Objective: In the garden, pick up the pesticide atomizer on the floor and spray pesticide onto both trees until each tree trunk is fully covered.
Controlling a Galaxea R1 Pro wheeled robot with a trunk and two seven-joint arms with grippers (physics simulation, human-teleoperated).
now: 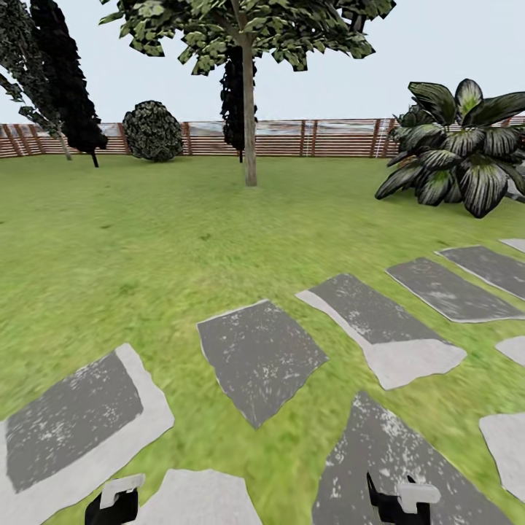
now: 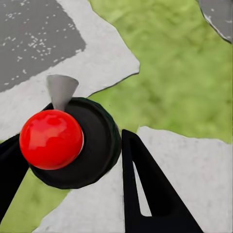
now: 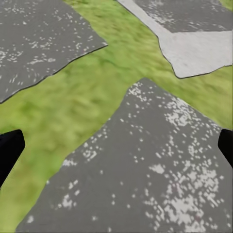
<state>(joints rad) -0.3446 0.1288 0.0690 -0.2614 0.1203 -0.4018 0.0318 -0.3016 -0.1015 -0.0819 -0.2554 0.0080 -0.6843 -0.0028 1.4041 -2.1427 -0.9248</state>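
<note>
We hold atomizer (image 2: pixel 68 143) clamped in left gripper (image 2: pixel 73 184); right gripper (image 3: pixel 116 150) jaws apart, empty. Trunk (image 1: pixel 249 117) far ahead, slightly left: left arm nearer.

My left tool (image 1: pixel 113 504) and right tool (image 1: pixel 402 502) are cut off by the head view's bottom edge. From above, the pesticide atomizer (image 2: pixel 73 143) hides its own body and label. The tree (image 1: pixel 249 109) loses its canopy top at the frame edge. The nearby lawn (image 1: pixel 131 240) is blurred.
</note>
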